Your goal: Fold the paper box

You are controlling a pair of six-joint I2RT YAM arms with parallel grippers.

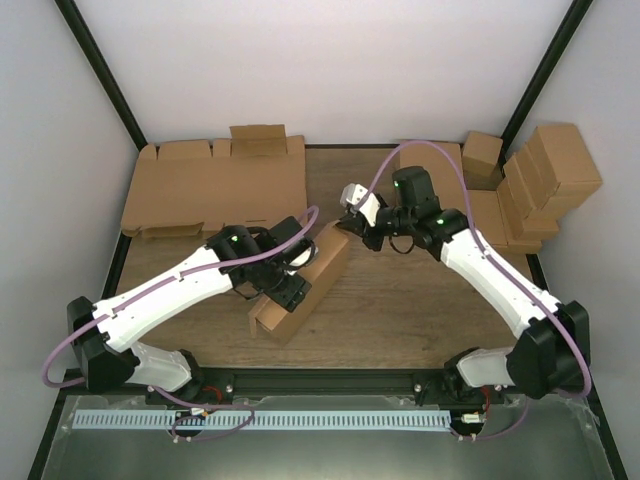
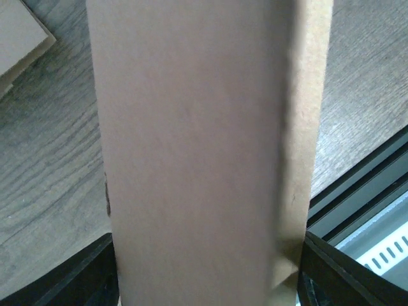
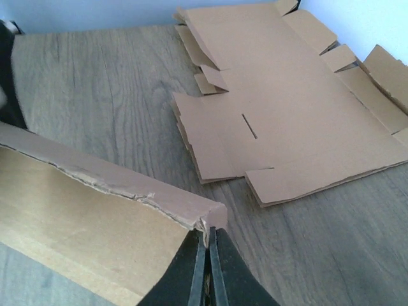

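Right gripper [image 3: 207,234] jaws are pinched shut on a ragged upper corner of the paper box [image 3: 95,217], which stands on edge mid-way across the table [image 1: 400,310], while the left gripper [image 2: 207,242] straddles its width, jaws spread wide, grip impossible to tell.

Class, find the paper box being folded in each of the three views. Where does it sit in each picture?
Top external: the paper box lies slanted at mid-table.
Left wrist: it fills the middle, top to bottom.
Right wrist: lower left, with its corner at the right gripper.
Shared landmark: the pile of flat blanks, far left in the top view, upper right in the right wrist view.
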